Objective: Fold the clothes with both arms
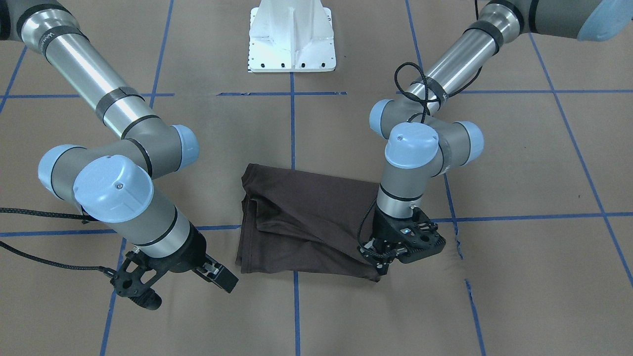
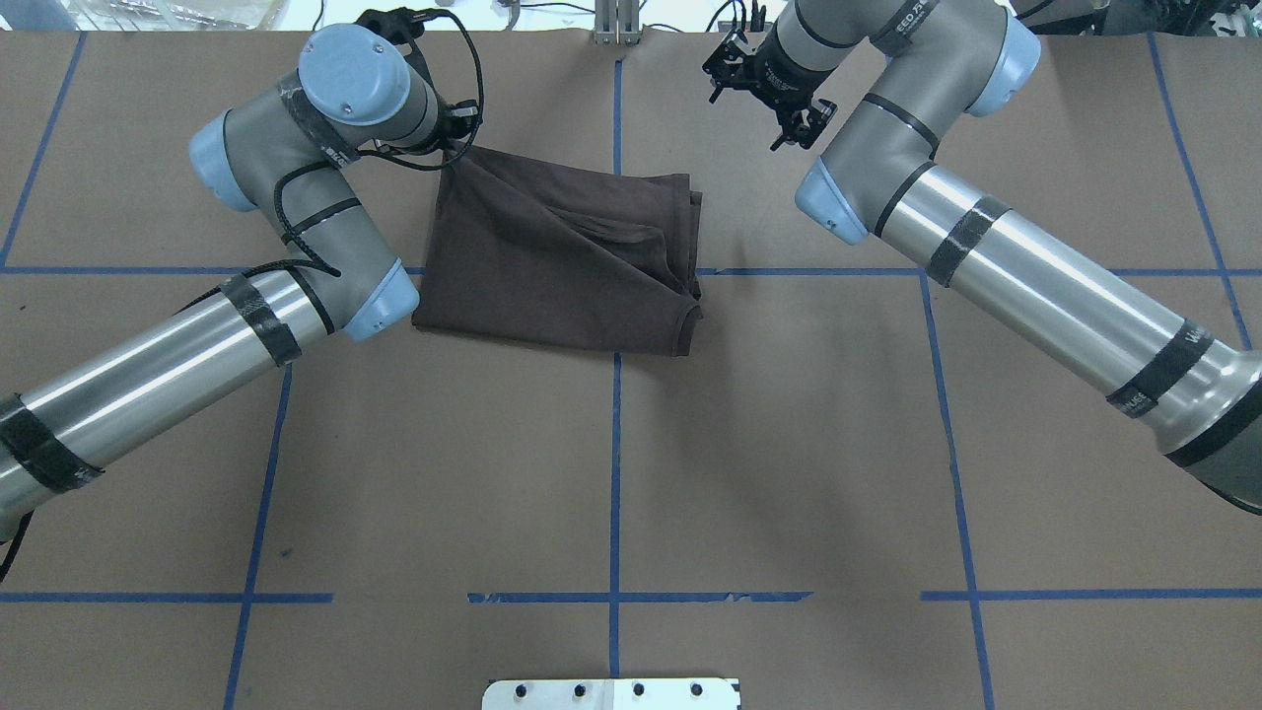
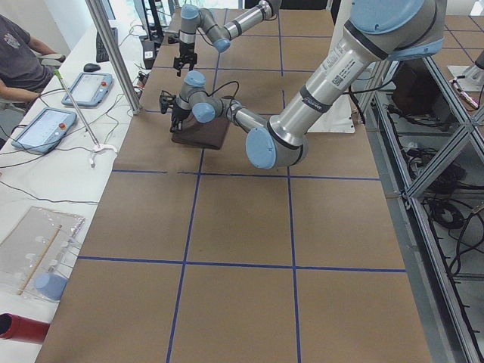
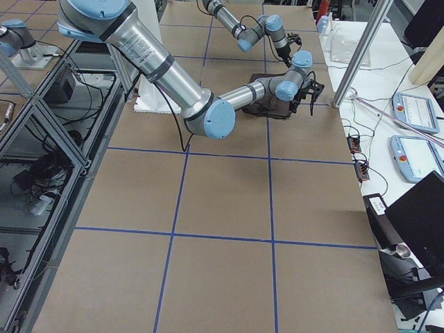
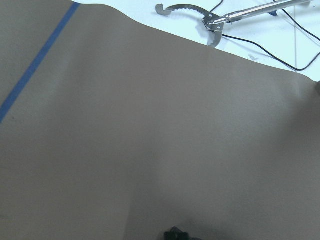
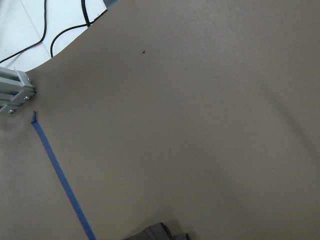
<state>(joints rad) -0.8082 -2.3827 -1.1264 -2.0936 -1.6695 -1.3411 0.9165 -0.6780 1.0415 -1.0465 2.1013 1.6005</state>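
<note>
Shirt [image 1: 306, 217] on counter [image 1: 519, 277]: left fingers [image 1: 382, 264] seem pinched on its corner; right fingers [image 1: 222, 279], spread wide, hang empty just beside its opposite edge.

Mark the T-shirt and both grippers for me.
T-shirt [image 1: 301, 217], front-facing view, middle of the folded cloth.
left gripper [image 1: 382, 262], front-facing view, fingertips at the T-shirt's corner.
right gripper [image 1: 180, 289], front-facing view, midway between its fingertips.

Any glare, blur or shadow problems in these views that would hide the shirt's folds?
Front-facing view: sharp, evenly lit; glare streaks on the right arm, T-shirt folds readable. Overhead view: the same glare on the left arm, faint soft shadows on the table. Wrist views: soft, low contrast, nearly all brown paper. Side views: T-shirt small and far, detail lost.
</note>
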